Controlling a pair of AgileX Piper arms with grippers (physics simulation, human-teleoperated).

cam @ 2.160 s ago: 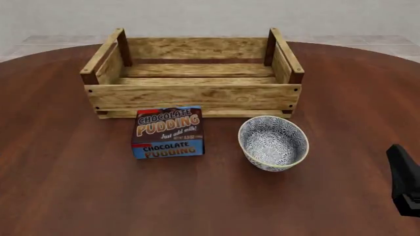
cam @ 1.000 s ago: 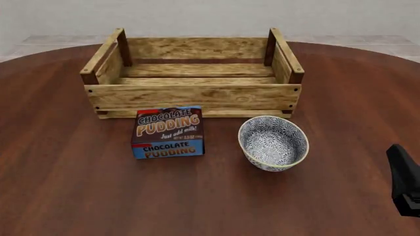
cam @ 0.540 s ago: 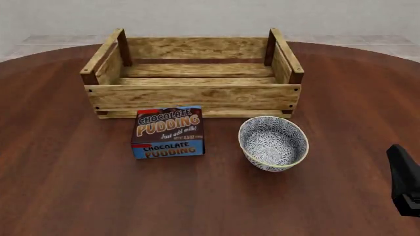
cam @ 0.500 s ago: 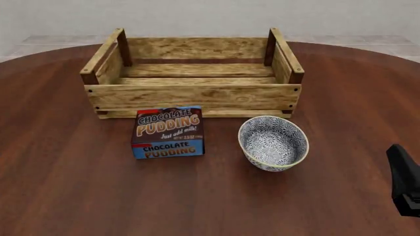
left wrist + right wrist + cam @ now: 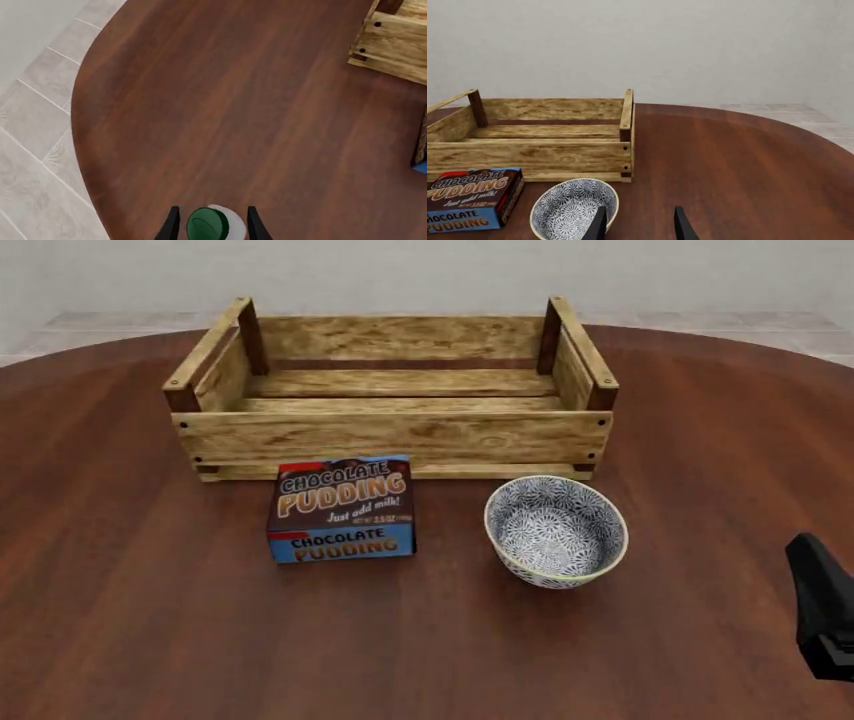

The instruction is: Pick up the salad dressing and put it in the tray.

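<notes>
From the front, my left arm was entirely out of frame, and so was the salad dressing (image 5: pixel 215 224); only my left wrist camera caught it. Even there the bottle was cut off by the frame edge: I saw its green cap end-on and a sliver of white body behind it, nothing of the label. It sat between the two dark fingers of my left gripper (image 5: pixel 211 225), which stood on either side of the cap. The fingers' bases ran out of the frame, and I could not tell whether they pressed on the bottle or merely flanked it. Beyond it lay bare brown table (image 5: pixel 220 115), its curved edge, and pale floor tiles. One corner of the tray (image 5: pixel 393 42) showed, well apart from the bottle, plus a thin blue strip of the pudding box (image 5: pixel 421 166) at the frame edge.

My right arm appeared in the front view only as a dark block (image 5: pixel 825 605) at the right edge, its fingers hidden. In the right wrist view, my right gripper (image 5: pixel 638 225) showed two finger stubs spread with a clear gap, holding nothing, with table between them. One finger overlapped the rim of the patterned bowl (image 5: pixel 570 207) in that picture; whether it touched I could not judge. The tray stood beyond the bowl with only its slats showing inside.
</notes>
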